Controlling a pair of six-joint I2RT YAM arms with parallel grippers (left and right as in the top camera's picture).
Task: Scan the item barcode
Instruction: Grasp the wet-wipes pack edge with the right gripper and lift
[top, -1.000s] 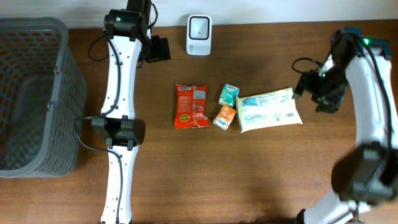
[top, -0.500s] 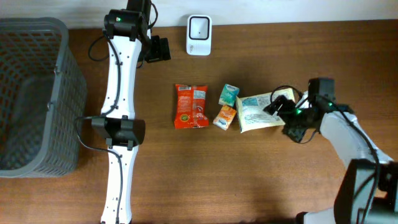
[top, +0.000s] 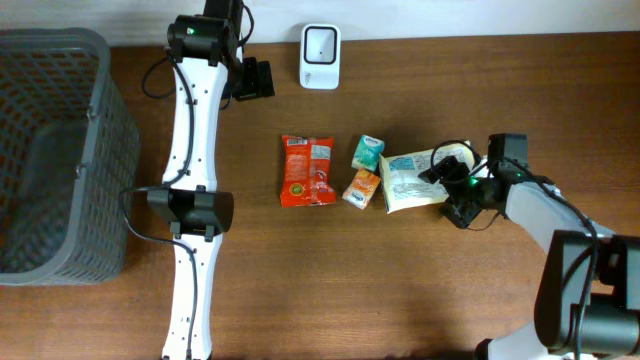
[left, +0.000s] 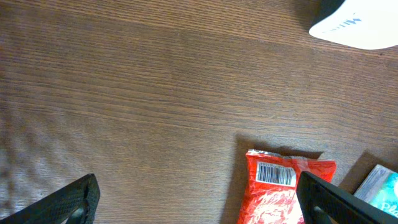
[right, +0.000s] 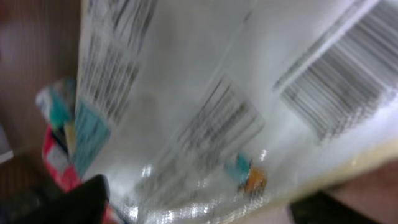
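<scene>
Our right gripper (top: 451, 191) straddled the three-o'clock end of the flat white plastic wipes pack (top: 410, 181), grip we couldn't confirm.

A grey mesh basket (top: 112, 160) stands at the wooden table's (top: 400, 290) left.
</scene>
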